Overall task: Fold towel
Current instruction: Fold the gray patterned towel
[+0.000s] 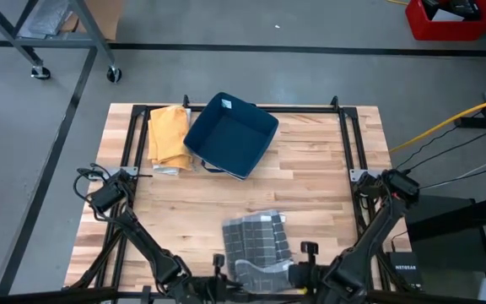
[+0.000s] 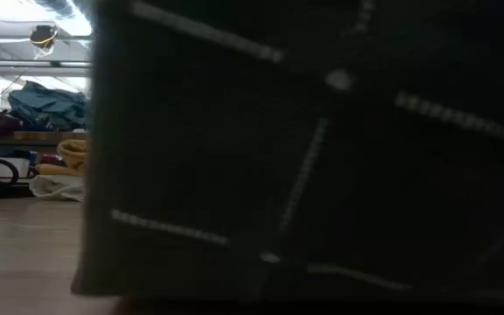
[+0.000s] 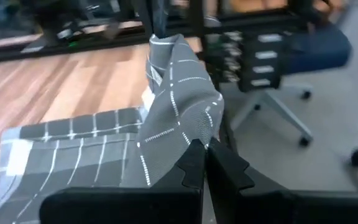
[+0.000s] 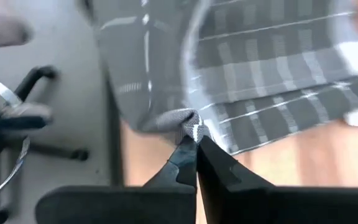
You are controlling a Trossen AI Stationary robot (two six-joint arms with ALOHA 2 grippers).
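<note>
The towel (image 1: pixel 258 245) is soft woven cloth, matt grey with thin pale stitched lines, and the table (image 1: pixel 319 177) under it is smooth planked wood with a light sheen. The blue bin (image 1: pixel 230 135) looks like matt fabric, and the yellow cloth (image 1: pixel 168 135) beside it is limp and matt. The gripper fingers (image 3: pixel 194 165) are dull black plastic with toothed edges.

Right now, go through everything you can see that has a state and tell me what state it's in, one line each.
Grey checked towel: partly folded at the table's near edge, near corners lifted.
Left claw: shut on the grey checked towel's corner.
Right claw: shut on the grey checked towel's other corner.
Blue bin: upright, open-topped, looks empty.
Yellow cloth: loosely folded, lying beside the blue bin.
</note>
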